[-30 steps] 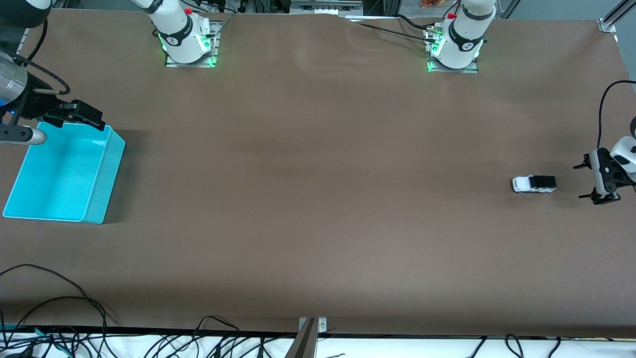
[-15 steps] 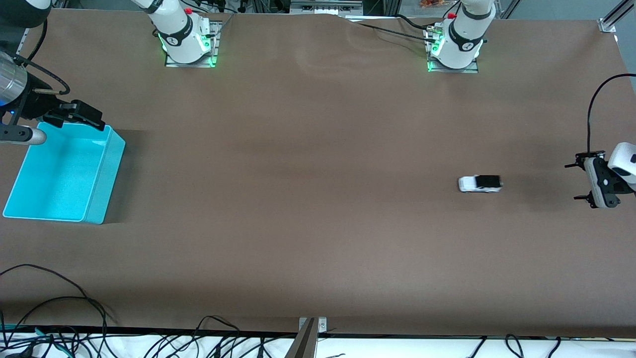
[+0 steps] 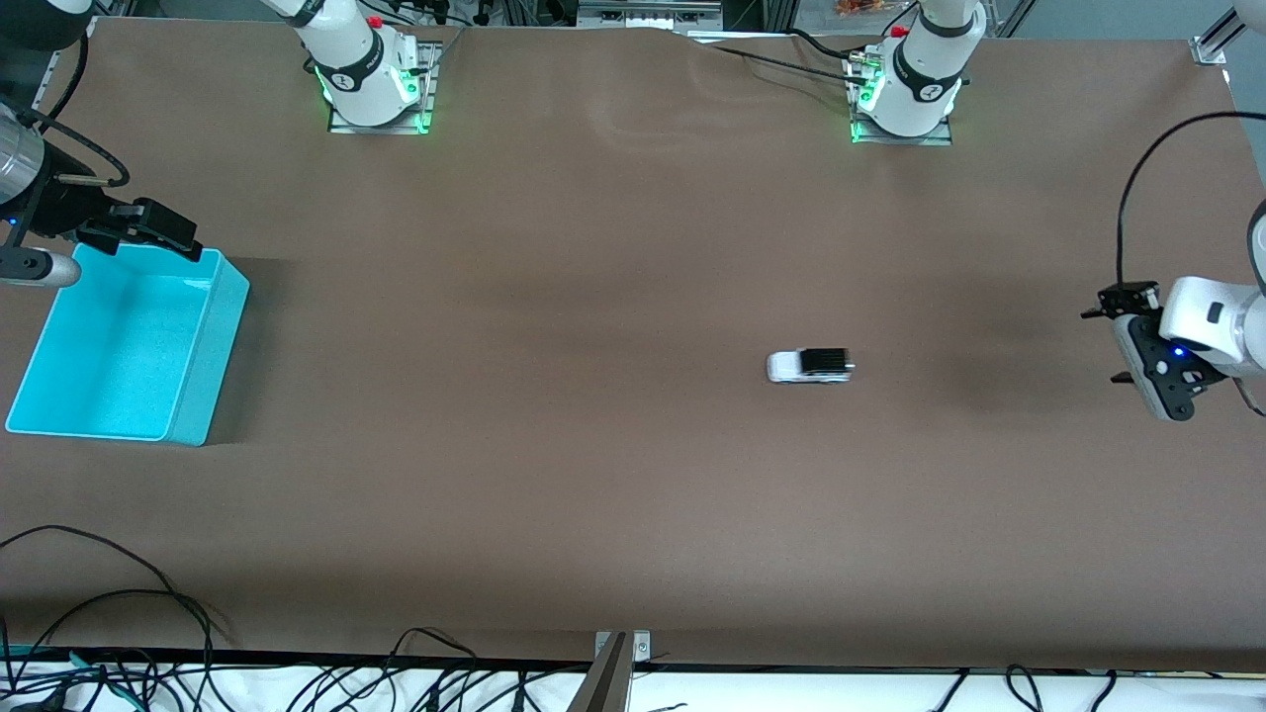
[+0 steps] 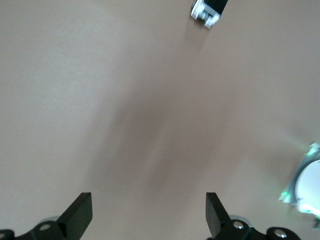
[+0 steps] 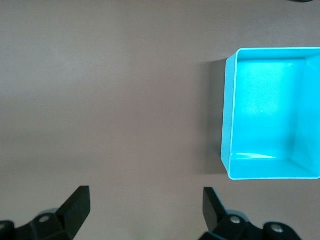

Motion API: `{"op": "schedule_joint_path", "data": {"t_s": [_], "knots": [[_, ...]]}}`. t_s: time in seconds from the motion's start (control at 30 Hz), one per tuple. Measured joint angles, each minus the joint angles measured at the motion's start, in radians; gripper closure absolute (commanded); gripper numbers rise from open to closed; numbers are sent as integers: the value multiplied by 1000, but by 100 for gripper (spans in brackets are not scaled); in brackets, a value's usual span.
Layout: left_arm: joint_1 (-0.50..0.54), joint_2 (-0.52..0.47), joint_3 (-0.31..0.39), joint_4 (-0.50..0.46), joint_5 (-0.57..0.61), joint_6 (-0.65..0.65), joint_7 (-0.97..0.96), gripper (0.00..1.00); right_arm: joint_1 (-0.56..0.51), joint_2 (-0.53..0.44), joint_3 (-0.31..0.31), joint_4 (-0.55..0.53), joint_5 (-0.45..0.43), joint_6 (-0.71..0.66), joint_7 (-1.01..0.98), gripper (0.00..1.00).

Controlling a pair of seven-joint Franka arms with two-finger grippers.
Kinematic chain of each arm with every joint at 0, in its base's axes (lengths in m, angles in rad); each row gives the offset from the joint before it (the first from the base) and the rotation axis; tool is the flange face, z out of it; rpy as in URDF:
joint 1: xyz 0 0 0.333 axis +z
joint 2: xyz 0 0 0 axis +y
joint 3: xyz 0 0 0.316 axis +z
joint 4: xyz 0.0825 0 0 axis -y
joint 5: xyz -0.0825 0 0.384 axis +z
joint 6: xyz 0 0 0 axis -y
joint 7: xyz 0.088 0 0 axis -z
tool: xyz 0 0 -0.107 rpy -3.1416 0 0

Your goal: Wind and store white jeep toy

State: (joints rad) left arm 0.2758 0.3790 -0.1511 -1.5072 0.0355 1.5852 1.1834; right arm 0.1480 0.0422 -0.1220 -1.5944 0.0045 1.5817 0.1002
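The white jeep toy (image 3: 810, 366), white with a black roof, stands alone on the brown table, between the middle and the left arm's end. It also shows in the left wrist view as the jeep toy (image 4: 209, 10), well away from the fingers. My left gripper (image 3: 1110, 336) hangs open and holds nothing, over the table at the left arm's end, well apart from the toy. The same left gripper (image 4: 148, 215) has only bare table between its fingers. My right gripper (image 3: 183, 237) is open and holds nothing, high over the table beside the cyan bin. The right gripper (image 5: 146, 210) has bare table below it.
An open cyan bin (image 3: 210, 366) sits at the right arm's end of the table; its wall (image 5: 227, 120) shows in the right wrist view. Both arm bases (image 3: 371, 84) (image 3: 905, 94) glow green farthest from the camera. Cables (image 3: 119, 613) lie along the nearest table edge.
The jeep toy has rolled across the table away from the left gripper, toward the right arm's end. The left gripper has risen and shifted a fair way and stays open. The right gripper has barely moved.
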Motion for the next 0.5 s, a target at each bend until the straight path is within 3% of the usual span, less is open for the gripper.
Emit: {"op": "schedule_joint_path", "data": {"t_s": [0.3,0.5], "knots": [[-85,-27,-11,48,0,-124,-216,0,5,12,5,0,0,-14,-1,0],[-107,-32,-66,58,0,-154,-375,0,8,23,5,-1,0,-35,0,0]]}}
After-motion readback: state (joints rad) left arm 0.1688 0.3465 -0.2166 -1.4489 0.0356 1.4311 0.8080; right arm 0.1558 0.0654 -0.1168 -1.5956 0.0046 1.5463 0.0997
